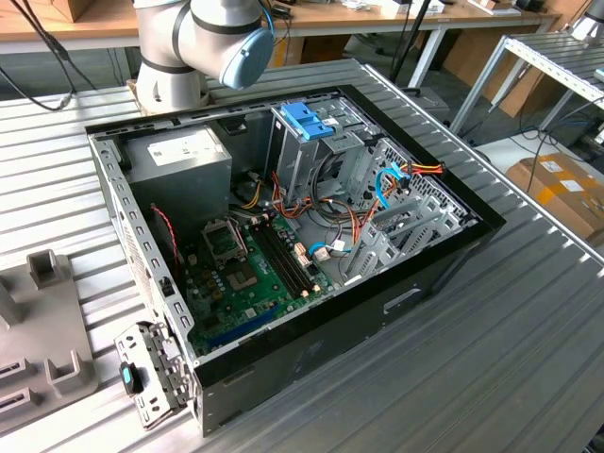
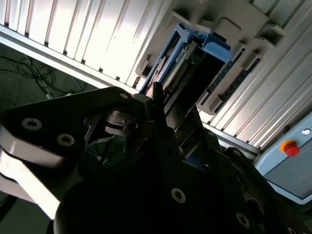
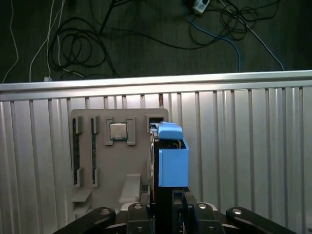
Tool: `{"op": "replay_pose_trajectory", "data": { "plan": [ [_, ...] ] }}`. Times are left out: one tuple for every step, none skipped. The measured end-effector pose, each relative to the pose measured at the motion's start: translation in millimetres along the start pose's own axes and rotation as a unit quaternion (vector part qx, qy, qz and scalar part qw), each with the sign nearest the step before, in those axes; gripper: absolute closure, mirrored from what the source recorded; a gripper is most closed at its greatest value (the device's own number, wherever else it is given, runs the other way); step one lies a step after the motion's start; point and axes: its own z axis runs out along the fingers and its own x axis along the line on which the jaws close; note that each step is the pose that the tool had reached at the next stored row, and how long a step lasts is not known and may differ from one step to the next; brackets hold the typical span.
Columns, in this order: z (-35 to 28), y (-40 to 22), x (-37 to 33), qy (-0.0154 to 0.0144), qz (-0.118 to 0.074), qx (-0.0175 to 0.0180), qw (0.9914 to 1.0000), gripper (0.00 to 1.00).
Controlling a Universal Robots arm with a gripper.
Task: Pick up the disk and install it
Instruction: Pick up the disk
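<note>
- The pincer (image 3: 165, 199) is clenched on the disk (image 3: 173, 161), which it holds edge-on in both wrist views.
- Beyond the pincer, behind the disk, a grey holder tray (image 3: 109, 165) lies on the ribbed tabletop (image 3: 243, 146).
- Whether the disk touches the tray, one cannot tell.

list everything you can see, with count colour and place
computer case: one, black, open on the table
table: one, ribbed silver, under the case
circuit board: one, green, on the case floor
drive cage: one, grey, blue top, in the case
tray: one, grey, on the table
chip: one, silver, in the tray
disk: one, dark with blue rails, in the gripper
cardboard box: one, brown, exterior view's right
arm: one, grey with blue cap, behind the case
gripper: one, black, shut on the disk
</note>
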Motion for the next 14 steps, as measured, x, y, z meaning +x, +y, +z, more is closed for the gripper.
{"op": "replay_pose_trajectory", "data": {
  "plan": [
    [-6.3,-0.1,-0.1,-0.0001,0.000,0.0001,1.00000,0.65],
    [-11.0,-0.2,-0.2,0.0000,0.000,0.0000,1.00000,0.65],
    [-14.9,-0.2,-0.3,0.0000,0.000,0.0001,1.00000,0.65],
    [-18.6,-0.3,-0.3,-0.0001,0.000,0.0002,1.00000,0.65],
    [-22.3,-0.3,-0.4,-0.0001,0.000,0.0001,1.00000,0.65],
    [-29.3,-0.5,-0.6,-0.0001,0.000,0.0001,1.00000,0.65],
    [-32.9,-0.6,-0.6,0.0000,0.000,0.0001,1.00000,0.65],
    [-37.3,-0.6,-0.7,0.0000,0.000,0.0000,1.00000,0.65],
    [-40.0,-0.7,-0.8,0.0000,0.000,0.0000,1.00000,0.65],
    [-42.2,-0.8,-0.8,0.0000,0.000,0.0000,1.00000,0.65],
    [-44.6,-0.8,-0.9,0.0000,0.000,0.0000,1.00000,0.65],
    [-46.4,-0.8,-0.9,0.0000,0.000,0.0000,1.00000,0.65],
    [-48.2,-0.8,-0.9,0.0000,0.000,0.0000,1.00000,0.65],
    [-49.2,-0.9,-0.9,0.0000,0.000,0.0000,1.00000,0.65]
  ]
}}
